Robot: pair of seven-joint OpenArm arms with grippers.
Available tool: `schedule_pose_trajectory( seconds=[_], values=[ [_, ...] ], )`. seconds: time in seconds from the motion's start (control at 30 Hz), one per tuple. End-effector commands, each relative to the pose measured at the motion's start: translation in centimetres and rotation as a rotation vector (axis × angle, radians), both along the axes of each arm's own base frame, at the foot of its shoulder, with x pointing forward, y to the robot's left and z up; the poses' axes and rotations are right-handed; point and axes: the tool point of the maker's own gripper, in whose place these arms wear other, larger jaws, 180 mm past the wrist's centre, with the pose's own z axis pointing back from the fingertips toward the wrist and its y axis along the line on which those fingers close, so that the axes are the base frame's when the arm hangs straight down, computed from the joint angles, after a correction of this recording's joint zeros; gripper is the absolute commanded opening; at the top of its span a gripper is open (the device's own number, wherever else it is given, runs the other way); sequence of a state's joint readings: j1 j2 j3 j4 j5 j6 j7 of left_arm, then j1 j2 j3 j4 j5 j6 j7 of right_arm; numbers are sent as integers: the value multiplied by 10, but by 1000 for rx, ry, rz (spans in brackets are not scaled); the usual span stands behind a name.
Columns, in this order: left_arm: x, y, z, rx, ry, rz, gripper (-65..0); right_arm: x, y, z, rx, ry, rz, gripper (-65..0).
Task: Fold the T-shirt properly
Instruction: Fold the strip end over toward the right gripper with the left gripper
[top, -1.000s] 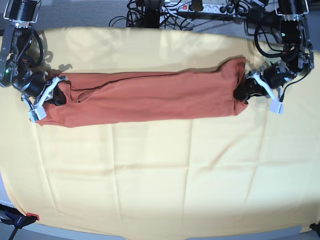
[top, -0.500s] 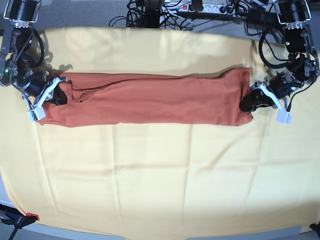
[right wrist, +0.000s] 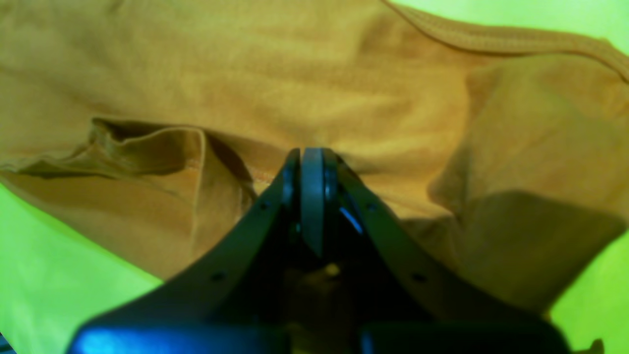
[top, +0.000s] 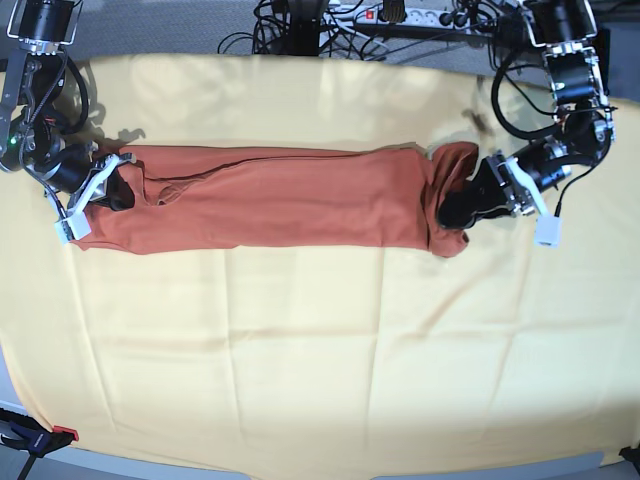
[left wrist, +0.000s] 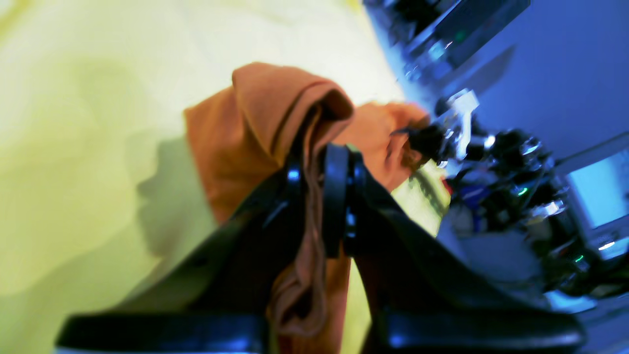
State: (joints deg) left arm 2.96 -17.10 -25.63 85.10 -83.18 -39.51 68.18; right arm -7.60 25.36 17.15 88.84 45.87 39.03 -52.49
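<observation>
The T-shirt (top: 280,196) is laid out as a long narrow strip across the 12 o'clock half of the table (top: 320,360), which is covered by a pale yellow cloth (top: 300,330), so the lengthwise folding looks pretty much done already. What's left, as far as can be judged, is the end-over-end fold that turns the strip into a compact packet. The 3 o'clock end of the strip is pinched by the left gripper (top: 462,205); in the left wrist view the jaws are seen closed on a bunched wad of orange fabric, with the cloth squeezed between them and a hump of it raised off the table. That end is rumpled and doubled up on itself, so it's probably the start of the cross fold toward 9 o'clock. The 9 o'clock end is held by the right gripper (top: 108,188), whose jaws are shown pressed fully together in the right wrist view, with the fabric lying right at the tips; whether a layer is actually nipped can't quite be told, though it looks likely. Some wrinkles near the 9 o'clock end would still need smoothing.
</observation>
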Motion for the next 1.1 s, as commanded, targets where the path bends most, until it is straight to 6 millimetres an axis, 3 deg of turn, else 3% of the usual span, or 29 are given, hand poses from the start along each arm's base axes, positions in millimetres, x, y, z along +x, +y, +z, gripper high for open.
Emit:
schedule_pose_trajectory(
  seconds=[0.0,0.1,0.4,0.77,0.93,1.07],
  values=[
    [11,-2,22,-44,-77,11,-650,5,-6,9,-15,-27,1,-650],
    [21,-26,35,-116,-116,-3,-650,5,-7,8,-18,-21,2,-650],
    [31,-117,25,-102,-123,-109,-650,2,-7,5,-27,-1,6,-650],
    [18,-194,17,-63,-139,-209,-650,2,-7,5,-27,-2,7,-650],
    [16,-198,12,-30,-137,-225,-387,2,-7,5,-27,-2,7,-650],
    [16,-198,11,-28,-136,-225,-350,3,-7,7,-22,-7,6,-547]
  ],
)
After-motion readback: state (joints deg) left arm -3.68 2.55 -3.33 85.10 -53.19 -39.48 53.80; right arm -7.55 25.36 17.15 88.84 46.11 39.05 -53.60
